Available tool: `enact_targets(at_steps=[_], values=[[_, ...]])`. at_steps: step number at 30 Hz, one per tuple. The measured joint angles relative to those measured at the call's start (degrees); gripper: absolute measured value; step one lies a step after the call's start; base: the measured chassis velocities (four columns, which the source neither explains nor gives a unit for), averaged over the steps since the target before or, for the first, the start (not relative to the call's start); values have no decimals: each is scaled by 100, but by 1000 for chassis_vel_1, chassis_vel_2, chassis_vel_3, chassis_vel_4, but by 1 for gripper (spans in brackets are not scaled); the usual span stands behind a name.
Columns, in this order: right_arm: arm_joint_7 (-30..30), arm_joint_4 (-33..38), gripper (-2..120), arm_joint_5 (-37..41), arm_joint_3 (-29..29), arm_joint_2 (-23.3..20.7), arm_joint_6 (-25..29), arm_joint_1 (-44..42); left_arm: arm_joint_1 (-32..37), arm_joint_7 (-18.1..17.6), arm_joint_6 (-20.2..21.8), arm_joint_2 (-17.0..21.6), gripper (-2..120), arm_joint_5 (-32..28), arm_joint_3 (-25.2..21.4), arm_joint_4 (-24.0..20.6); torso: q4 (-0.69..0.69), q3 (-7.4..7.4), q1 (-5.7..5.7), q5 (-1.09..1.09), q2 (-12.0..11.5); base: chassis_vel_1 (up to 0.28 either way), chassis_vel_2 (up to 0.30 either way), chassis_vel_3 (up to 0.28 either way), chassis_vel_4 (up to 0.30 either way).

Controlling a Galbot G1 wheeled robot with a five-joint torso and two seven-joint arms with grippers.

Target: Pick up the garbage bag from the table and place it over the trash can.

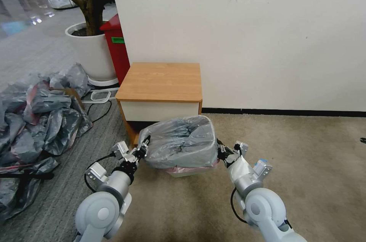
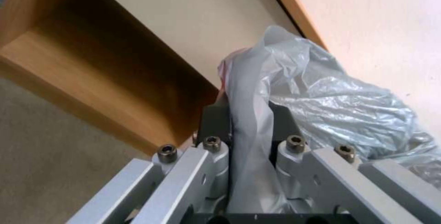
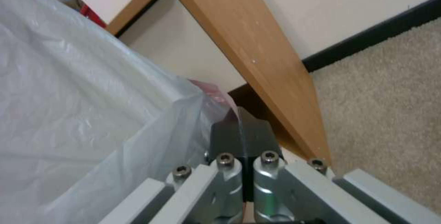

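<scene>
On your left, well clear of the work, lay the heap of grey and pink bags (image 1: 36, 108) on the carpet (image 1: 297, 150), and behind it the white plant pot (image 1: 91, 49) and the red bin (image 1: 116, 49); none of these were yours to touch. Your left gripper (image 1: 144, 147) was clamped on the left side of the garbage bag (image 1: 181, 141), and in the left wrist view you could see a fold of grey film (image 2: 250, 127) pinched between the dark pads (image 2: 213, 120). The bag itself hung stretched between your two arms, low in front of the table (image 1: 162, 82), whose top was bare. Its grey body sagged inward, open at the top, while its pink-red rim (image 1: 190, 169) sat at the bottom, seemingly drawn down around the trash can, though only the can's pale lower part stood clear of the film and you could not confirm how far the rim had gone. On the right, your right gripper (image 1: 223, 152) was closed on the opposite side of the bag, the pads (image 3: 241, 138) meeting on a thin edge of film. You should have judged this bag as almost weightless, limp and slippery, likely to tear if pulled hard or to slide out of a slack pinch. The sensible hold was near the rim on opposite sides, as you had it, keeping the mouth spread.
</scene>
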Motion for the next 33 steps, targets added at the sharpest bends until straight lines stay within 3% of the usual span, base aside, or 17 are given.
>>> enact_targets(at_steps=[11,20,23,25,30,33], values=[[24,-149,0,-25,25,6,32,-36,41,-66,36,42,9,-112,-21,-138,0,0,0,0,0,0,0,0,0],[38,387,31,15,123,-118,210,-375,-75,-171,32,149,9,160,-43,-18,0,0,0,0,0,0,0,0,0],[-62,368,39,22,222,-174,484,-505,-130,-188,26,171,8,198,-75,102,0,0,0,0,0,0,0,0,0],[-253,318,51,90,378,-242,756,-688,-168,-230,16,164,7,209,-80,217,0,0,0,1,0,0,0,0,0],[-429,431,64,310,624,-310,898,-901,-191,-259,11,134,7,267,-45,317,0,0,0,1,0,0,0,0,0],[-427,850,80,318,851,-412,872,-927,-191,-266,11,151,7,645,67,372,-1,0,0,1,0,0,0,0,0]])
